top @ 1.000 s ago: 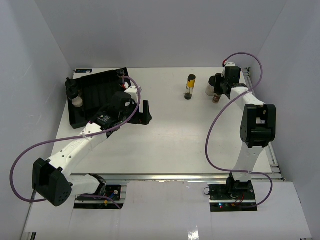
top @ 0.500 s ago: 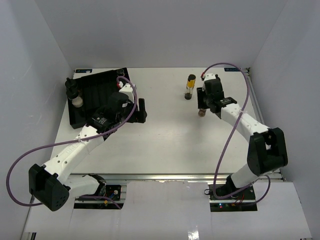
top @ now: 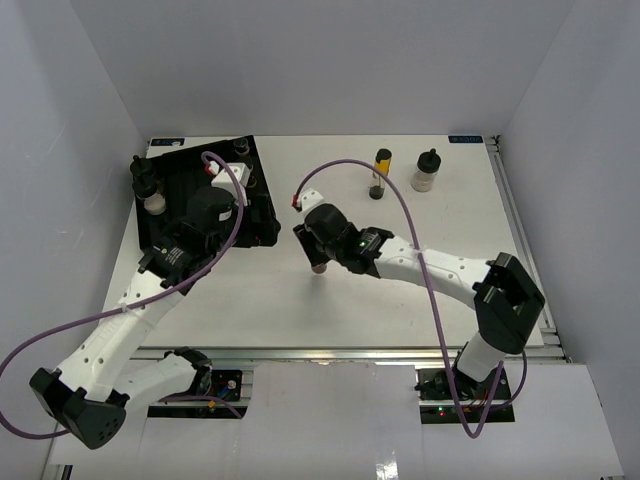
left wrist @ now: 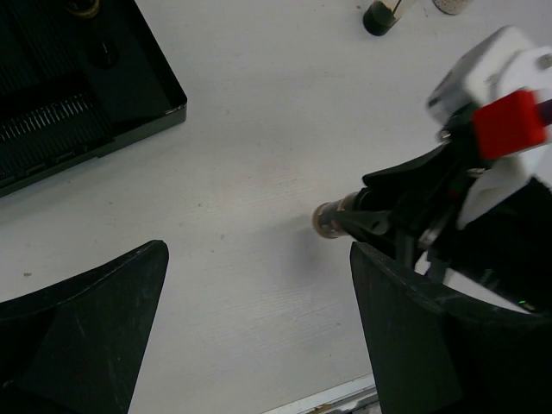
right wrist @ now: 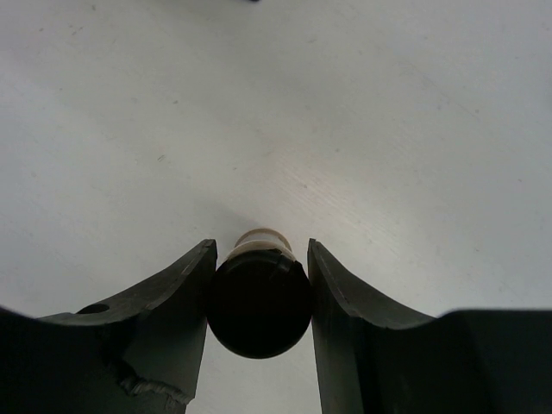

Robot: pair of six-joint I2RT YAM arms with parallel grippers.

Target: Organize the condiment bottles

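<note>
My right gripper (top: 318, 256) is shut on a small jar with a black cap (right wrist: 259, 306), held upright just above the table's middle, right of the black tray (top: 190, 182). The jar's pale base shows in the left wrist view (left wrist: 328, 221). My left gripper (top: 258, 225) is open and empty at the tray's right edge, with the held jar just beyond its right finger in its own view. A slim bottle with a yellow band (top: 381, 172) and a pale jar (top: 426, 172) stand at the back. Three jars (top: 152, 200) (top: 142, 172) (top: 240, 150) stand on the tray.
The tray's corner (left wrist: 164, 108) lies at the upper left of the left wrist view. The right arm's purple cable (top: 350, 165) arcs over the table's middle. White walls close in the table on three sides.
My right arm has carried the jar from the back right corner to the table's middle. My left gripper has drawn back toward the tray's right edge.
</note>
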